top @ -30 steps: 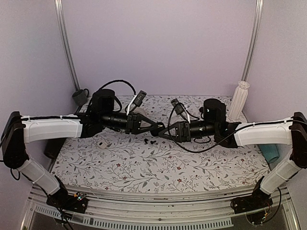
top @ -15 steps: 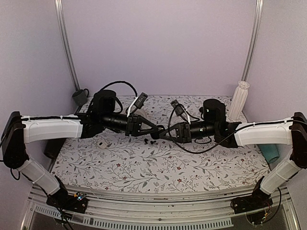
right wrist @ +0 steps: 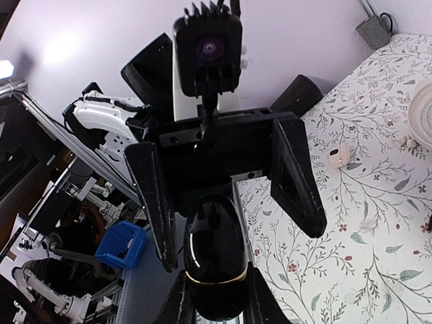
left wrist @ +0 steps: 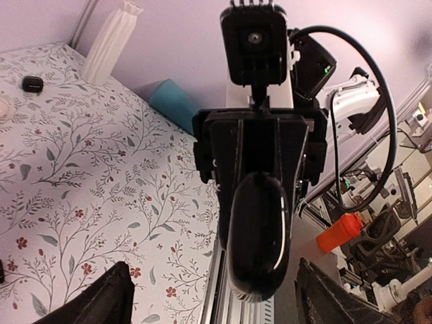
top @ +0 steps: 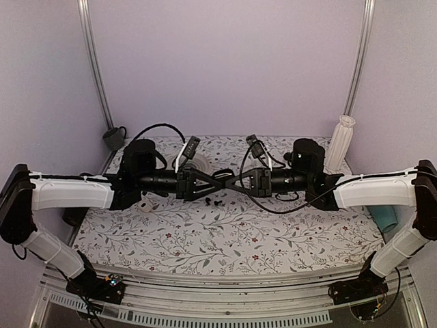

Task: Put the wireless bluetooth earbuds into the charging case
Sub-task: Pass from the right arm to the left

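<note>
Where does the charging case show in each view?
Top external: charging case at picture centre, barely visible among the black jaws.
Left wrist: case at centre, ahead of the open jaws.
Right wrist: case at bottom centre, in the jaws.
Shared landmark: floral table cover.

Soft even light, glare on charging case point(right wrist: 214, 260), bg slightly blurry.
</note>
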### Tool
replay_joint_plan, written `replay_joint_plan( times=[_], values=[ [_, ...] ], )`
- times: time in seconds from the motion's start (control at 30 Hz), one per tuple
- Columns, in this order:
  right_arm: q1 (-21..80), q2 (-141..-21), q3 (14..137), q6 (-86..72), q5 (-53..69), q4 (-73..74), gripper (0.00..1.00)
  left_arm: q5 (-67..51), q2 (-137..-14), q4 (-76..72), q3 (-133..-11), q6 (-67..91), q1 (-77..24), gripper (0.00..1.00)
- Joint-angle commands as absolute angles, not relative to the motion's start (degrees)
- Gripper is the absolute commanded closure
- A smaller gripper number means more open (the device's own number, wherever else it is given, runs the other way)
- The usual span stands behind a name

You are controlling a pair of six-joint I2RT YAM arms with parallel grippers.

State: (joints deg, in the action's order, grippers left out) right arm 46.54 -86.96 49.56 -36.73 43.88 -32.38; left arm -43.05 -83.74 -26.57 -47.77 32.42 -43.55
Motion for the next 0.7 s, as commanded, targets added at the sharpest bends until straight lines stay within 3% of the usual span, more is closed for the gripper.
replay_joint_plan(
  times=[0.0, 0.23, 0.37, 0.67],
  values=[
    [46.73, -86.98, 51.21, -39.76, 40.15, -39.35, 0.97, -35.87, -79.0, -38.95, -43.22, 36.97, -44.08, 0.17],
    [46.81, -87.06, 50.82, -43.56, 32.29, -46.21, 0.98, -26.14, -72.69, -44.08, -37.66, 33.53, -44.46, 0.14],
    [47.8, -85.65, 49.41, -44.08, 24.75, -49.45, 0.98, -20.34, -71.56, -43.3, -37.29, 33.18, -44.67, 0.07],
    [50.45, -87.24, 50.91, -42.19, 24.89, -55.52, 0.98, -21.53, -74.88, -50.07, -40.46, 35.21, -44.63, 0.15]
  ],
)
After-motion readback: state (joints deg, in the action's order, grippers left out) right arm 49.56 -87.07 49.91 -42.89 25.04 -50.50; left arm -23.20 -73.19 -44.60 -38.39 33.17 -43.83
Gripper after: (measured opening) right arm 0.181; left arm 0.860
